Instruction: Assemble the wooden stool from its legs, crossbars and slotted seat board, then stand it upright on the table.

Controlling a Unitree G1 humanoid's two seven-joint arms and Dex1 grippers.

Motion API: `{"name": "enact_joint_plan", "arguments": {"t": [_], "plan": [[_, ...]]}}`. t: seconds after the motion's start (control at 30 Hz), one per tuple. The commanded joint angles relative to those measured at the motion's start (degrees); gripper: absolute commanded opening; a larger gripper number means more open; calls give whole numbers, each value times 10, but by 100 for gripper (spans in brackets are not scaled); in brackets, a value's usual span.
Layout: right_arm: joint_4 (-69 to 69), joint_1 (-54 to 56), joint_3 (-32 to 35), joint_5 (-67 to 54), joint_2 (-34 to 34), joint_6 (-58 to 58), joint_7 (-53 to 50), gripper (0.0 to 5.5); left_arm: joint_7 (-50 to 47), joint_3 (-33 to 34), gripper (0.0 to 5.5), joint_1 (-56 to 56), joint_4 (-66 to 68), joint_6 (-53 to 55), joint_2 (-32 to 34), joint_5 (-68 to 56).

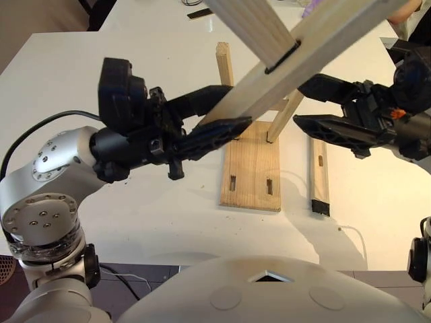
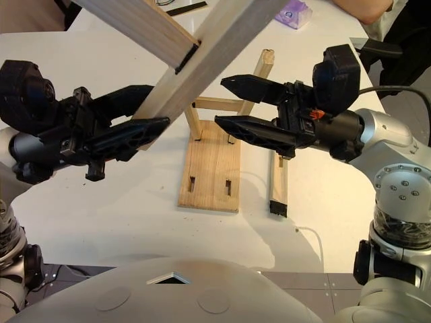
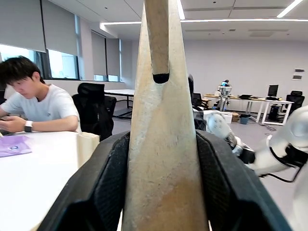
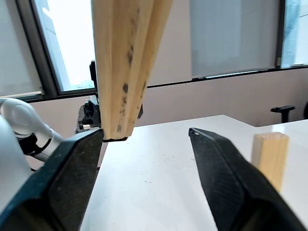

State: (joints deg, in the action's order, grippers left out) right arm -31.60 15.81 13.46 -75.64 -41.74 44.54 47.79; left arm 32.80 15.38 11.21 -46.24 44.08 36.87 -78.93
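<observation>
Currently the left gripper (image 1: 232, 108) has its fingers pinching a wooden leg (image 1: 296, 64), a crossbar (image 1: 252, 23) seemingly slotted into it, raised over the worktop (image 1: 155, 222). The right gripper (image 2: 222, 101) has its fingers spread near the flat seat board (image 1: 250, 171); a loose leg (image 1: 319, 175) lies just beside the board.

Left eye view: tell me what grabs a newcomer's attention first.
A long pale wooden leg with a crossbar slotted into it slants across the middle, clamped aloft by the left gripper. To its right the right gripper hovers open and empty. Beneath, a flat slotted wooden seat board lies on the white table with two wooden legs standing at its far end.
</observation>
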Motion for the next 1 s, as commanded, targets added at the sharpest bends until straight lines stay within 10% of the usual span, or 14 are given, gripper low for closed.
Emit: {"name": "enact_joint_plan", "arguments": {"t": [0.03,0.8,1.0], "plan": [[7,48,-8,-46,-5,17,9,325,52,-11,207,-25,-5,-9,27,8],[7,97,-85,26,-23,31,96,325,130,-69,207,-53,20,-33,51,98],[-1,73,-98,85,-35,16,122,244,130,-61,207,-55,22,-34,56,94]]}}
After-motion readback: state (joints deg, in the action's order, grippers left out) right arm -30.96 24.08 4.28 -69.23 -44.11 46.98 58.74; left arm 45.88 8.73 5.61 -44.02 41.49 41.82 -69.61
